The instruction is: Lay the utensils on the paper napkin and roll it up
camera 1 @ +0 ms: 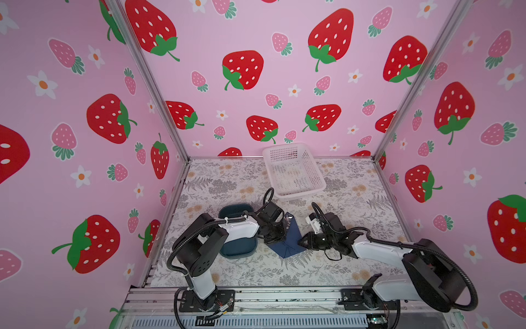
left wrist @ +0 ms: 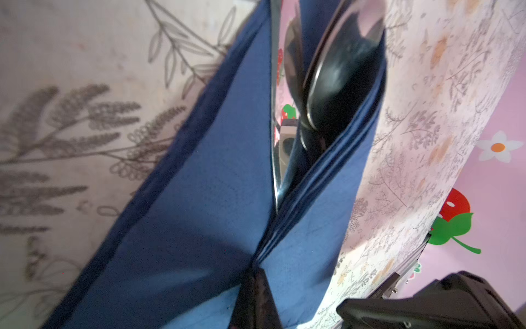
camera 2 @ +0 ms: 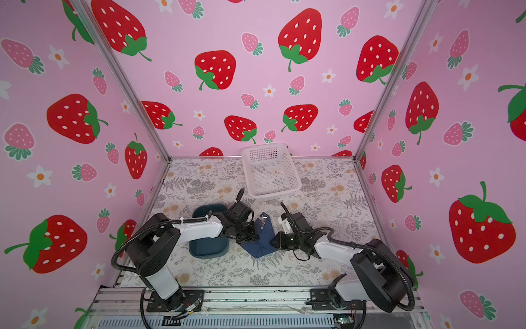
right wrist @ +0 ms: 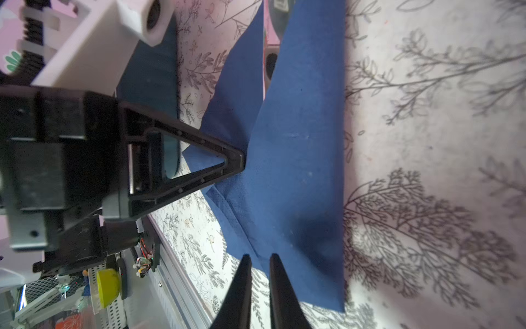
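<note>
The paper napkin (camera 1: 290, 245) lies mid-bench (camera 1: 256, 270), folded up around the utensils (left wrist: 338, 77). The left gripper (left wrist: 254, 287) has its jaws pinched tight on a napkin fold. The right gripper (right wrist: 260, 257) holds its jaws narrowly apart at the napkin's edge.

Bright even light; wide-angle bending at edges; wrist views soft, shadowed.

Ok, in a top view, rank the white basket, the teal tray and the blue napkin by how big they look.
1. white basket, clearly the largest.
2. teal tray, though the left arm hides part of it.
3. blue napkin, folded up and smallest.
</note>
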Robot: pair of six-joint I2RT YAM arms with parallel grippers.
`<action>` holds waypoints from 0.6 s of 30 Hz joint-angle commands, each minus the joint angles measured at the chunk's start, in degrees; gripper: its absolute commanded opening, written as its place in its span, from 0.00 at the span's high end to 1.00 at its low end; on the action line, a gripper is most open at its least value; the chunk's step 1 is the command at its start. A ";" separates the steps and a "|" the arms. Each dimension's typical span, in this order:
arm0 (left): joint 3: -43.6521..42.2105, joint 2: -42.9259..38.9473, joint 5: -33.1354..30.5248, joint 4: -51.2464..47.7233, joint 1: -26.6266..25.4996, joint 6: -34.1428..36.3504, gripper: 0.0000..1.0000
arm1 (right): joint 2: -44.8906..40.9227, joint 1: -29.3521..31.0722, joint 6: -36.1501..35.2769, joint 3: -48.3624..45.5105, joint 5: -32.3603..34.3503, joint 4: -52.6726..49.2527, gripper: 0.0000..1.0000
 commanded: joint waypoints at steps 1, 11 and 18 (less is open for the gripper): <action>1.93 0.32 0.74 -0.98 0.11 0.57 1.00 | 0.45 -0.40 0.68 -1.36 2.26 -1.11 0.84; 1.77 0.41 0.55 -1.24 0.11 0.77 1.00 | -1.96 -0.66 2.19 -2.10 5.30 -1.21 0.84; 1.91 0.76 0.65 -1.13 0.16 0.86 1.00 | -10.79 -1.47 1.85 -3.55 14.07 4.97 0.86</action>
